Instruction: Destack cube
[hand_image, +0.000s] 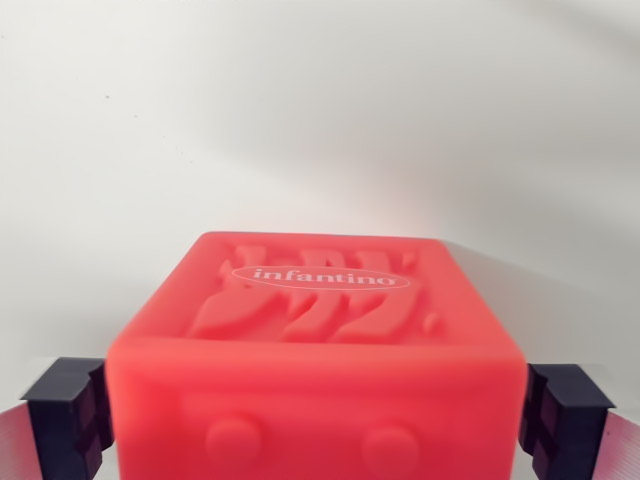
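Worktop (300, 120): plain white, matte, fills whole bkgd of wrist view. Soft grey shading top right & along right side. 1 red cube (320, 350) in fgd; can't tell if it rests directly on worktop, base out of frame.

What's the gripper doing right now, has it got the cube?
Gripper: one dark finger pad on each side of the red cube, seemingly not pressed against its walls; looks open around it.
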